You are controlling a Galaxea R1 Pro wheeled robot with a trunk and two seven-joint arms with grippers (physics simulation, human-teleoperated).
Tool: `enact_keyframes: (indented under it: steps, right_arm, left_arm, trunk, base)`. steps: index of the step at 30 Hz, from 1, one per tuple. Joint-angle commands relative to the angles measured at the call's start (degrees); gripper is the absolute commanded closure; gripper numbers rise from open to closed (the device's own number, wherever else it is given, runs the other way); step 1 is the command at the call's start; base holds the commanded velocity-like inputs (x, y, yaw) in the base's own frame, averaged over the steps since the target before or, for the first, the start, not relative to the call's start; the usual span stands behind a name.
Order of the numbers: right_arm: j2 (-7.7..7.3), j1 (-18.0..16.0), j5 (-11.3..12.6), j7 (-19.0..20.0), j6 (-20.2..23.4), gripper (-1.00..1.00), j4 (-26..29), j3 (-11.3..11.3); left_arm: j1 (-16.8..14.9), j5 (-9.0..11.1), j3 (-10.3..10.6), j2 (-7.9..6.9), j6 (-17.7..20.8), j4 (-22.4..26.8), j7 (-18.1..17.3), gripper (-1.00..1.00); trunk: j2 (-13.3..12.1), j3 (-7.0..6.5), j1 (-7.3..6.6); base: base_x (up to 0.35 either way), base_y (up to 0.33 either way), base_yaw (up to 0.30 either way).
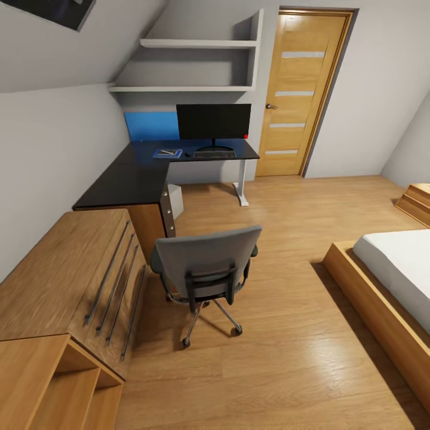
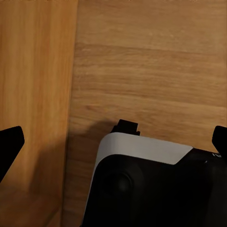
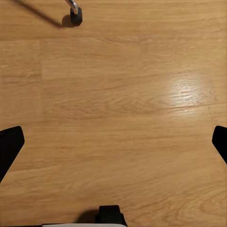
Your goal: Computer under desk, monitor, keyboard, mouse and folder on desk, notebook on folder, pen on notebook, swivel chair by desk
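Note:
The black L-shaped desk stands in the far left corner. On it are the wide black monitor, the dark keyboard in front of it, and a small dark mouse to the keyboard's left. The blue folder lies left of the mouse with the dark notebook on top; the pen is too small to make out. The pale computer sits under the desk. The grey swivel chair stands on the floor, its back toward me. My left gripper and right gripper are open over the floor.
A light wooden drawer unit fills the near left, beside the chair. A bed with a wooden frame lies at the right, and a wooden door is behind the desk. A chair castor shows in the right wrist view.

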State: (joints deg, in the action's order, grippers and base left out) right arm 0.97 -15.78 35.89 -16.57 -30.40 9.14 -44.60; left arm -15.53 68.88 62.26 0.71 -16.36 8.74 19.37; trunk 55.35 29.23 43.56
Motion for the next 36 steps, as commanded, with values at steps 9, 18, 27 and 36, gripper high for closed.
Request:
enact_keyframes:
  steps: [9, 18, 27, 36]
  right_arm:
    - [-0.26, -0.2, 0.2, -0.5, -0.2, -1.00, 0.6, -0.1]
    - [-0.30, -6.2, 0.4, -0.9, 0.0, -1.00, 0.7, 0.1]
    - [-0.51, -14.9, 1.0, -1.1, 0.5, -1.00, 0.3, 0.7]
    - [-1.36, -21.7, 1.3, -1.1, 0.9, -1.00, 0.2, 1.5]
  left_arm:
    - [-0.1, 0.2, 0.3, 3.41, 0.6, 0.6, 0.7, -1.00]
    - [-3.7, -0.1, 0.3, 6.36, 2.2, 5.3, 2.6, -1.00]
    - [-12.7, -0.1, 0.3, 6.78, 10.2, 6.8, 4.1, -1.00]
    - [-22.9, 0.2, 0.3, 6.76, 14.1, 7.0, 4.3, -1.00]
  trunk:
    - [3.7, 1.67, 1.99]
    - [7.3, 3.29, 3.96]
    - [10.9, 4.91, 5.94]
    - [14.5, 6.52, 7.92]
  base:
    - [0.000, 0.000, 0.000]
    - [0.000, 0.000, 0.000]
    - [0.000, 0.000, 0.000]
    - [0.000, 0.000, 0.000]
